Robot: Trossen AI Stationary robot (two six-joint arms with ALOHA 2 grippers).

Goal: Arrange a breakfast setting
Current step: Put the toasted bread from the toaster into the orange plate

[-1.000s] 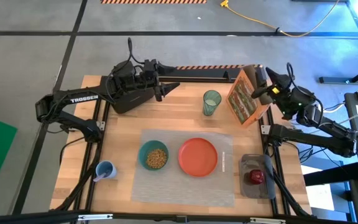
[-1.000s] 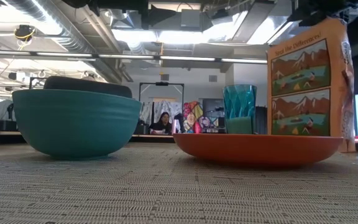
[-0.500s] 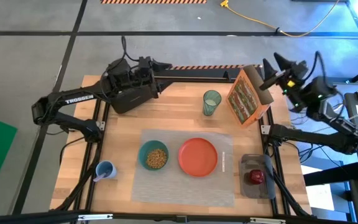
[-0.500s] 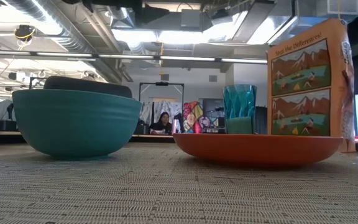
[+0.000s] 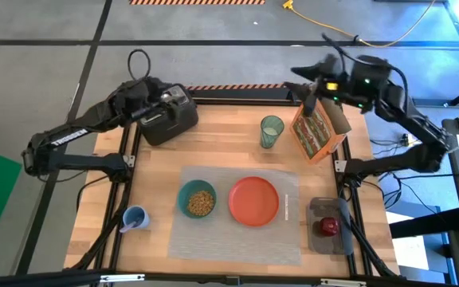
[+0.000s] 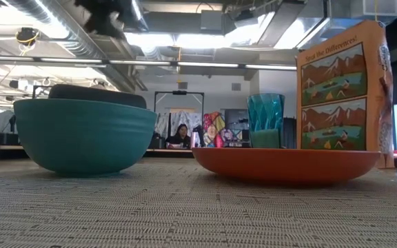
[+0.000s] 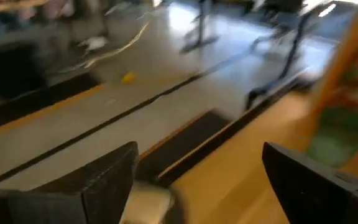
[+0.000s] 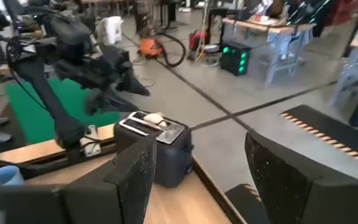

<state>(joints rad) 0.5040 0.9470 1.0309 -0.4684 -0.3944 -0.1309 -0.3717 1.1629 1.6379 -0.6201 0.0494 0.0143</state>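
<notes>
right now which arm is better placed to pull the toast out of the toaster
Probably the left. The left hand is open and close above the black toaster, where the toast sticks up. The right hand is across the table by the cereal box.

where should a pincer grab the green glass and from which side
Probably around the wall of the green glass, just below the rim, coming in level from the left: it stands upright and open-topped, the cereal box crowds its right, and bare table lies left.
</notes>
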